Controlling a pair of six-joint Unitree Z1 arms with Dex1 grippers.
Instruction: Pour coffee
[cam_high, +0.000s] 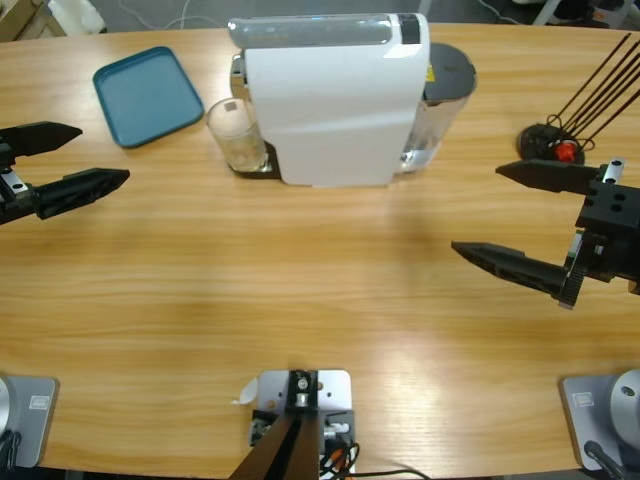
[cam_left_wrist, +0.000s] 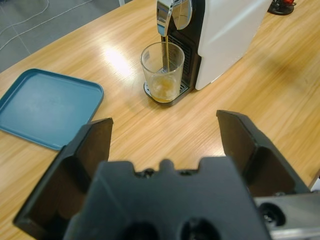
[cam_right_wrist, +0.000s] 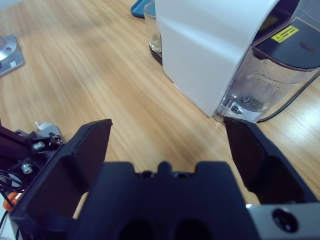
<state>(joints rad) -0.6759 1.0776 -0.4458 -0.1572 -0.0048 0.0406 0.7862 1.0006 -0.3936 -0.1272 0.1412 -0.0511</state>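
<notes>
A: What does the left wrist view give that the view from above does not?

B: The coffee (cam_left_wrist: 164, 88) itself. A thin stream falls from the machine's metal spout (cam_left_wrist: 165, 15) into the clear glass (cam_left_wrist: 163, 71), and a shallow tan layer lies at the bottom. From above, the glass (cam_high: 237, 135) looks nearly empty and the spout is hidden under the machine's top.

A: And the right wrist view?

B: It looks along the back and side of the white coffee machine (cam_right_wrist: 210, 50), showing the clear water tank (cam_right_wrist: 265, 80) with a yellow label and a dark cable running off behind. Only an edge of the glass shows past the machine's far corner.

A: How do the grippers stand?

B: The left gripper (cam_high: 80, 155) is at the table's left edge, jaws spread wide, with nothing between them and touching nothing. The right gripper (cam_high: 505, 215) is at the right edge, also spread wide and bare. Both are well apart from the machine.

A: Where is the glass?

B: On the drip tray at the machine's left end, under the spout, toward the far side of the table (cam_high: 300, 300).

A: Anything else around?

B: A teal tray (cam_high: 148, 95) lies just left of the glass, at the far left. A dark stand (cam_high: 548, 145) with thin black rods is at the far right, behind the right gripper. Bare wood lies between the left gripper and the glass; the machine's body is between the right gripper and the glass.
</notes>
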